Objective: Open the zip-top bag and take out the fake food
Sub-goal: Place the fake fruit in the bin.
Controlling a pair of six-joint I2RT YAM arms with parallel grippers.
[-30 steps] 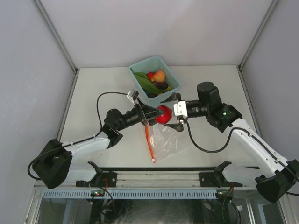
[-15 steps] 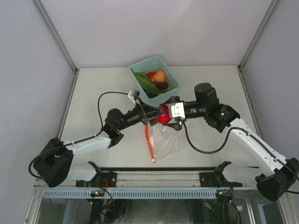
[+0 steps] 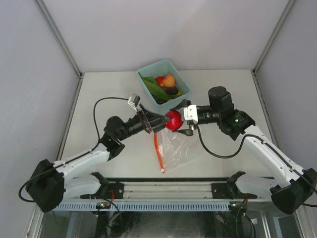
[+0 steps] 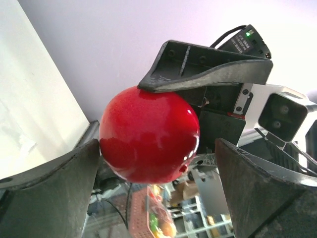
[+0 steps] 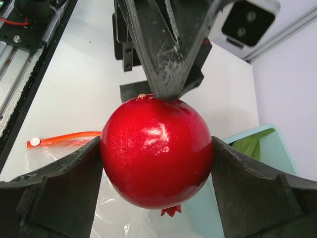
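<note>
A glossy, round red fake pomegranate [image 3: 173, 120] with a small crown is clamped between the dark fingers of the right pincer [image 3: 180, 120], above the clear, crinkly zip-top bag [image 3: 179, 148] laid on the tabletop [image 3: 109, 89]. The left pincer [image 3: 157, 121] is spread wide around the fruit, ungripped. Other fake food [image 3: 166, 84] is piled in the teal bin [image 3: 154, 65].

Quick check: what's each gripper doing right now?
Left gripper: open, fingers either side of the red fruit, with a gap on one side.
Right gripper: closed on the red fruit, holding it.
</note>
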